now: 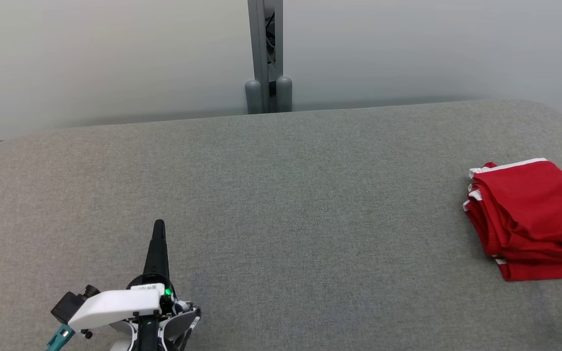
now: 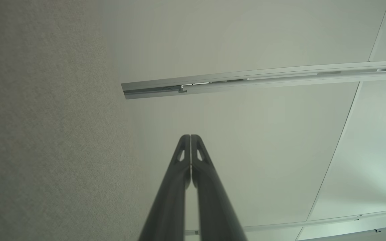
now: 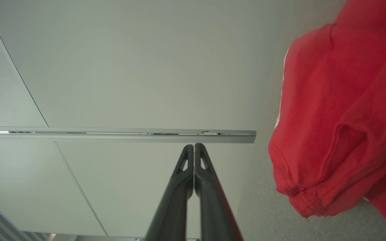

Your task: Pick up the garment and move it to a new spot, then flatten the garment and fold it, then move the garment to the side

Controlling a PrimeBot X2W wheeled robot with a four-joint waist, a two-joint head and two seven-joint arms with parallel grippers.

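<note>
The left gripper sits near the front edge of the tabletop, toward its left corner. Its two long dark fingers are pressed together into a single point aimed at the far edge, and nothing is between them. Its white wrist housing shows a small green light. In the left wrist view the same gripper has its tips meeting, with the grey fabric surface on one side and pale wall panels beyond.

In the right wrist view the right gripper is likewise closed and empty, fingertips touching. The red garment lies just beside it, apart from the fingers.

The tabletop is covered in grey woven fabric and has rounded far corners. The garment rests at the right edge, about midway between front and back, folded into a stack of several layers with white trim showing along the edges. It runs out of the head view on the right, so its full outline cannot be told. It is well apart from the left gripper.

Behind the far edge stand the pale panels, joined by a grey post.
</note>
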